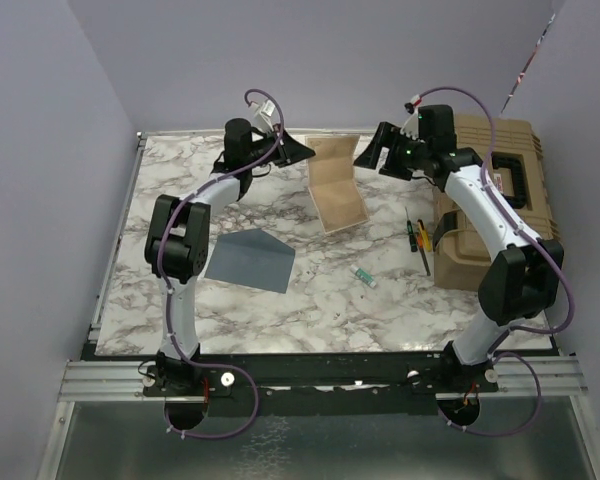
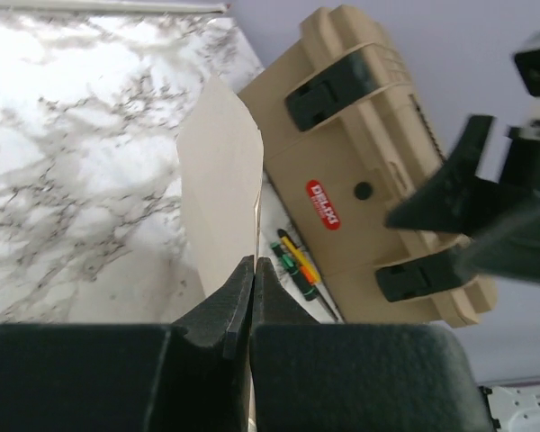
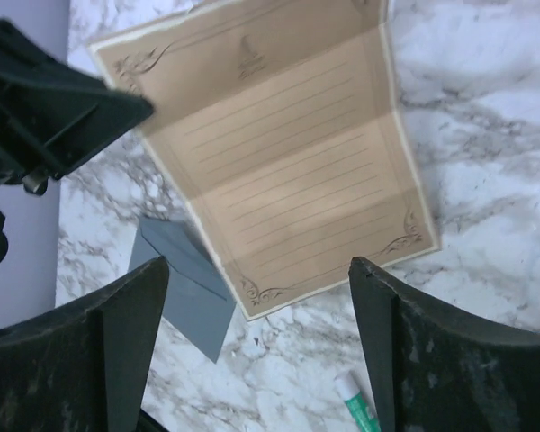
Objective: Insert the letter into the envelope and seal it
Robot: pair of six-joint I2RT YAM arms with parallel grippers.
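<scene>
Left gripper [image 2: 254, 268] — jaws closed flat on one edge of the letter [image 1: 337, 188], near the middle of the far edge of the bench [image 1: 310, 310]. The letter is creased across; its far part is lifted and its near end hangs above the bench. Right gripper [image 3: 256, 274] — jaws wide, holding nothing, just right of the letter. The envelope [image 1: 250, 258] lies flat left of centre, apart from the letter. A tan case [image 1: 490, 190] sits along the right edge.

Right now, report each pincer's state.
Left pincer: closed on the edge of the tan brown-bordered paper letter.
Right pincer: open, holding nothing.
</scene>
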